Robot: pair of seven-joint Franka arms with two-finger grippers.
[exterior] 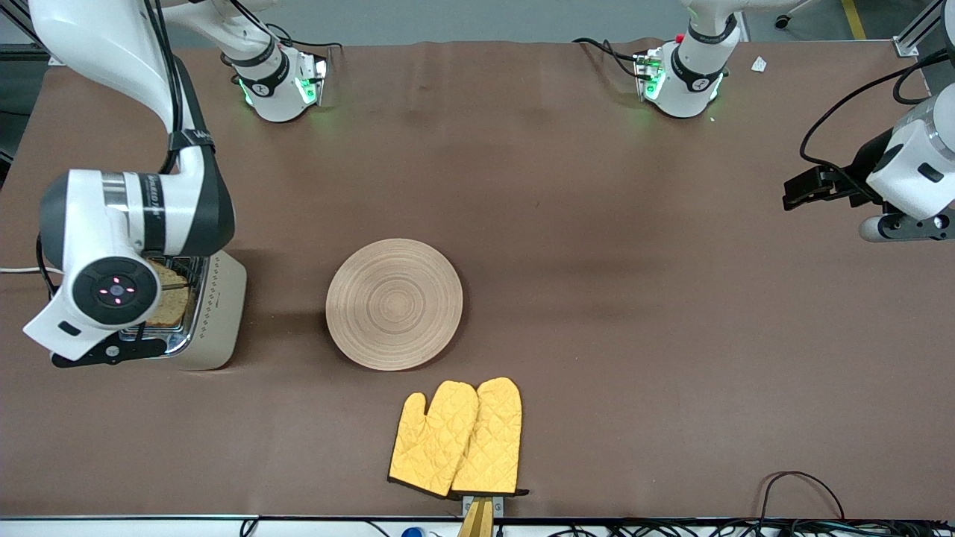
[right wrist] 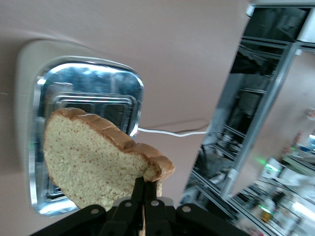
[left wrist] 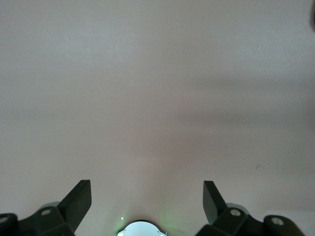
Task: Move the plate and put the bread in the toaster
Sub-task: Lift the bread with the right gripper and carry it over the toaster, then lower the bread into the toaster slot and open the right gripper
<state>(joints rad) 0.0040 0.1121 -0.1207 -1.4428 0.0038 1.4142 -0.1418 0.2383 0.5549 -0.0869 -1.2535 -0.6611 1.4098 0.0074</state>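
While clamped on the bread (right wrist: 93, 157) by its crust, hung the right gripper (right wrist: 144, 189) over the toaster (exterior: 216, 313), slice tilted above the chrome slots. Sat bare beside the toaster, toward the left arm's end, the plate (exterior: 394, 303). Waited, well apart from the toaster, the left gripper (left wrist: 146, 201), fingers spread wide over bare table (exterior: 597, 224).

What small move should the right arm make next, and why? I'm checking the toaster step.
Probably lower the bread toward a slot. The right gripper is shut on its crust edge, holding it above the toaster, not yet in a slot. The left gripper waits open.
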